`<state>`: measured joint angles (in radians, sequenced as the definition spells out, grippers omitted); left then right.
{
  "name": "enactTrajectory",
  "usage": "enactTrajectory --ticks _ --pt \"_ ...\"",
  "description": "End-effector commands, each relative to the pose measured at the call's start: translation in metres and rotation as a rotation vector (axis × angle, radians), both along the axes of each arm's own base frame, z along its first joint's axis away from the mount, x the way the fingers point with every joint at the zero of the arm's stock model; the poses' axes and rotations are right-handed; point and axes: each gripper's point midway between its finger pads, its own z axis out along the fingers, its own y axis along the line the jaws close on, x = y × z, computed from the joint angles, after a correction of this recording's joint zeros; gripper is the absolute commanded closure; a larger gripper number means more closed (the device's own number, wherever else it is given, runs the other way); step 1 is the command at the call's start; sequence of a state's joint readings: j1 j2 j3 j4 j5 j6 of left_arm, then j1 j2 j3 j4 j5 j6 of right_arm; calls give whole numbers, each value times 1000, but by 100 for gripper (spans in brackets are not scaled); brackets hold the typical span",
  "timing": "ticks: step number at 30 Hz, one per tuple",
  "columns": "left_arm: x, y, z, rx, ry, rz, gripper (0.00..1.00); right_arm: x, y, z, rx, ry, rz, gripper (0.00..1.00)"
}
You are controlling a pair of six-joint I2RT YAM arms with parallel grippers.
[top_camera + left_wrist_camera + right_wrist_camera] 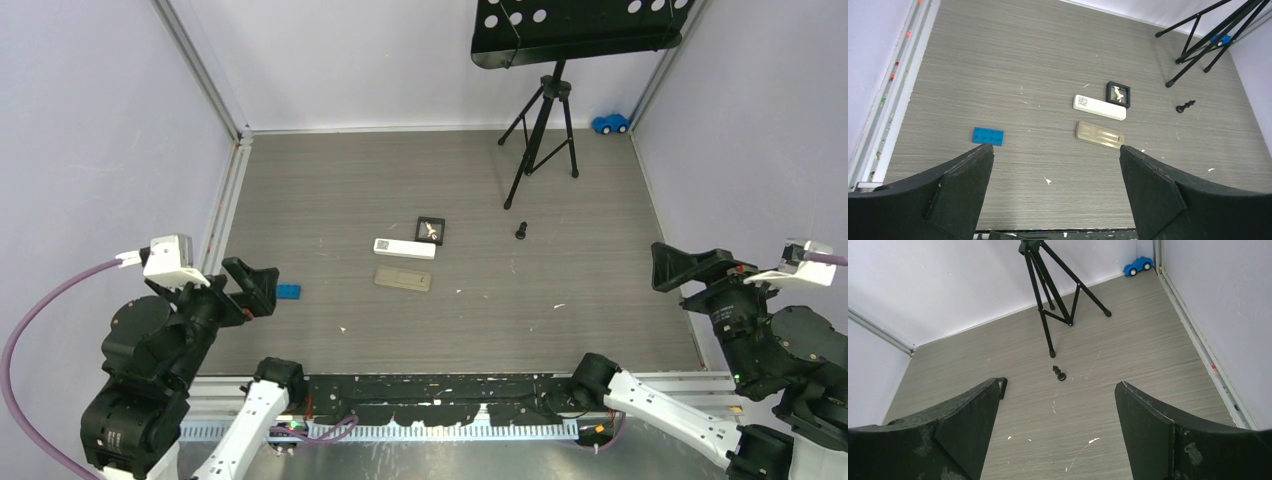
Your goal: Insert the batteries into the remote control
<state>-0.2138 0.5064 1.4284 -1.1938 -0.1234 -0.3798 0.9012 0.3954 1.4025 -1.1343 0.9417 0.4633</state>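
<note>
White remote control is lying mid-table, with a beige slab just near of it and a small black tray at its far right. Left gripper and right gripper are hanging spread and empty, well apart from it. Whether batteries are sitting inside or waiting, I cannot tell.

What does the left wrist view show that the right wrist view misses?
Only the left wrist view shows the white rectangular remote, the grey-beige battery cover, the small black square tray and the flat blue brick. Both wrist views show the blue toy car. Both show the black tripod legs and the small black knob.
</note>
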Motion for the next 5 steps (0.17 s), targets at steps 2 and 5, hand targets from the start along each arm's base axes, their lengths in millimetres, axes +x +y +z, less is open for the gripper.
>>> enactTrajectory --ticks 2,5 --pt "2 9 0 52 -45 31 0 3 8 -6 0 16 18 10" --pt "1 5 -11 30 -34 17 0 1 11 -12 -2 29 38 10"
